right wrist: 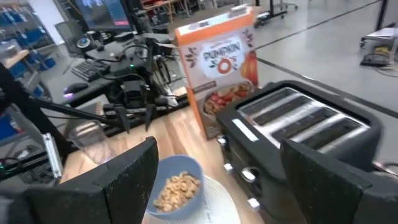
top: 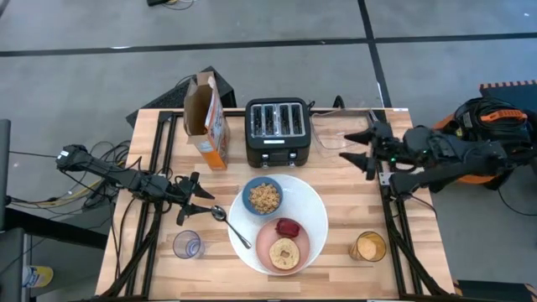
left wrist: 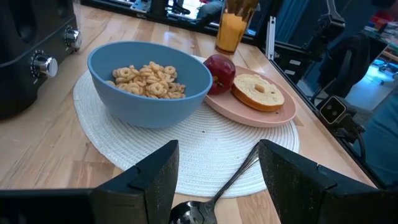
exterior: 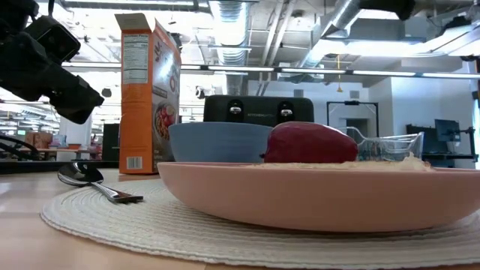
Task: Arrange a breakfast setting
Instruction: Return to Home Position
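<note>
A round white woven mat point(top: 315, 210) carries a blue bowl point(top: 263, 197) of brown cereal, a pink plate point(top: 284, 246) with a bagel half point(top: 284, 252) and a red fruit point(top: 288, 226), and a metal spoon point(top: 229, 223) whose handle lies on the mat's left rim. My left gripper point(top: 190, 199) is open just left of the spoon's bowl; the left wrist view shows the spoon point(left wrist: 214, 196) between its fingers, and I cannot tell whether they touch it. My right gripper point(top: 359, 147) is open and empty, held above the table right of the toaster.
A black four-slot toaster point(top: 278, 132) and an open orange cereal box point(top: 208, 120) stand at the back. An empty clear glass point(top: 188, 245) stands near left, a glass of orange juice point(top: 368, 247) near right. A clear container point(top: 339, 132) lies right of the toaster.
</note>
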